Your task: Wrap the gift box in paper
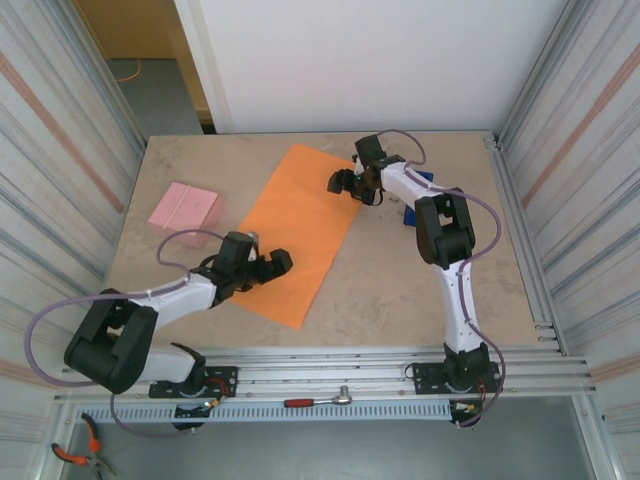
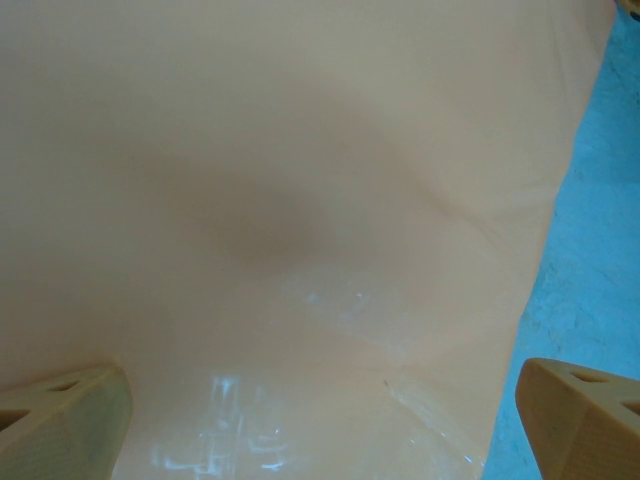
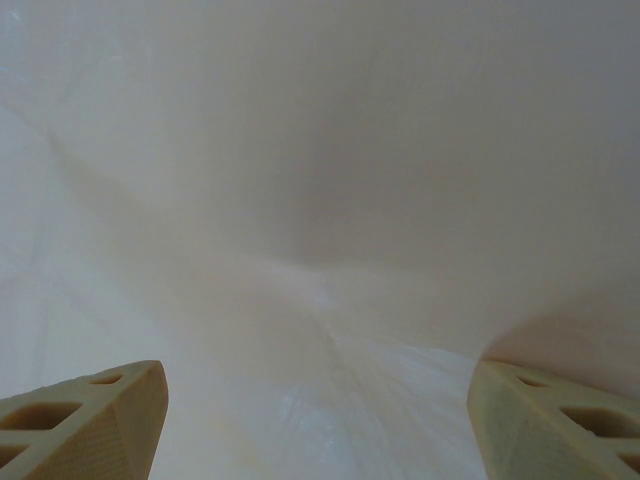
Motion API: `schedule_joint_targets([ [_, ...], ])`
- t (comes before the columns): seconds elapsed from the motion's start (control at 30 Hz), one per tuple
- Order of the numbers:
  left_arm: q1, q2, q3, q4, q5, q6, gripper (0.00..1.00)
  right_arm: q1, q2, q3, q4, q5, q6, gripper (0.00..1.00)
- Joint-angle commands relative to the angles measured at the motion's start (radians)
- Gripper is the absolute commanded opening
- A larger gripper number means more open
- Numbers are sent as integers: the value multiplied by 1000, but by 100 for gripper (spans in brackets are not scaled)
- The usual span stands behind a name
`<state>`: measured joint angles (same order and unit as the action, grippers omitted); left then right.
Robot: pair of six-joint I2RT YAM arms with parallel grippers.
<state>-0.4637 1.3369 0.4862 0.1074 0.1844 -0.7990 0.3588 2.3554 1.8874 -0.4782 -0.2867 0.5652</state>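
now left gripper point(image 1: 266, 256) spread wide over paper point(image 1: 300, 215); right gripper point(image 1: 348, 188) likewise spread

No legible text, no labels, no numbers — nothing readable on any surface

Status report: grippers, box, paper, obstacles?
Left gripper open over paper near end. Right gripper open over far end. Gift box left of paper, apart. Nothing between them.
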Motion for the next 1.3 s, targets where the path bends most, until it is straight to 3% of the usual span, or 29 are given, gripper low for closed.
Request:
schedule_joint_targets([
  [0.0,31,17,-6,24,19,9,99,-10,-29,-100,-54,81,-1,79],
  [0.47,195,215,174,-36,114,166,99,-4,-242,-513,123,80,114,77],
  [0.77,293,322,404,-203,196,343,99,74,-368,-753,261,47,243,77],
  [1.0,338,303,541,-340,260,435,99,175,-467,-795,261,69,292,77],
  [1.27,393,116,457,-314,252,354,99,186,-527,-690,187,94,229,79],
])
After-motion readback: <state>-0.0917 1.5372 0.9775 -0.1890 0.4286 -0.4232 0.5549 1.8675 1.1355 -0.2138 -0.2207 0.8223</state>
